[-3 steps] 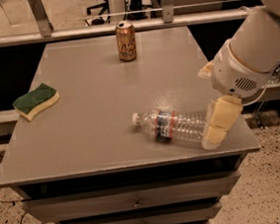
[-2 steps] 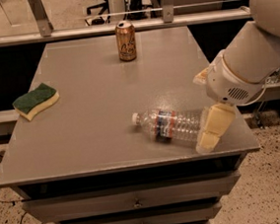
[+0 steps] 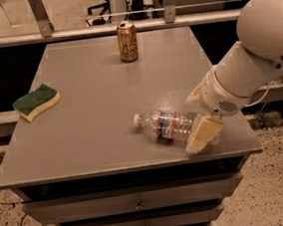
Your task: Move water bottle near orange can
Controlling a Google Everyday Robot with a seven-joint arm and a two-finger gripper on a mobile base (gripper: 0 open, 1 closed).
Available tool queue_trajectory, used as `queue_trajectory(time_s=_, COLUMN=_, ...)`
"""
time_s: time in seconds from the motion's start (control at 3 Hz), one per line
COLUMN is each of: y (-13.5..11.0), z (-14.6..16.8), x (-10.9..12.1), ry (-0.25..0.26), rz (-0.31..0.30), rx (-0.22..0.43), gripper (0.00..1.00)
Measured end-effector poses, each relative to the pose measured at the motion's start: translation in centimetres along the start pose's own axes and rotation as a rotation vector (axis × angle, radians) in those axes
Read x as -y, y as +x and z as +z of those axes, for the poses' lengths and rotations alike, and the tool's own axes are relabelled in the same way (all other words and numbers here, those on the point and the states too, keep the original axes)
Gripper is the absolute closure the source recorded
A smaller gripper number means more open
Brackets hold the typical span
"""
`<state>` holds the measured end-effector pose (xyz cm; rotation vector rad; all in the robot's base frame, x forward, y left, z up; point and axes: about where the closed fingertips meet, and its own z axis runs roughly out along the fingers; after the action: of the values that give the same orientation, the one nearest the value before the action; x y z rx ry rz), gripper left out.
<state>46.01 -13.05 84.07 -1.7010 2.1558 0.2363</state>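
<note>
Gripper [image 3: 196, 120] has dropped in closer over the bottle [image 3: 166, 125]; the bottle itself hasn't budged.
It lies on its side by the bench's [image 3: 105, 103] front right corner, long axis nearly along the front edge, cap pointing to the left edge, base slanting toward the front. The gripper sits right at that base end, spread wide, one finger [image 3: 201, 135] in front of the bottle and the other behind, nothing gripped yet by the look of it. The can [image 3: 127, 41] stands upright at mid back edge, well apart, so the carry should run back and left.
</note>
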Motion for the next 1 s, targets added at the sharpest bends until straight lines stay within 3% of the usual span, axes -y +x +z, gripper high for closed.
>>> queue_trajectory(time_s=0.67, y=0.8, z=0.7, x=0.5, ry=0.005, rz=0.042, rx=-0.002, gripper=0.7)
queue_trajectory(time_s=1.0, y=1.1, z=-2.0, x=2.6, ry=0.058, rz=0.101, rx=0.024, gripper=0.99)
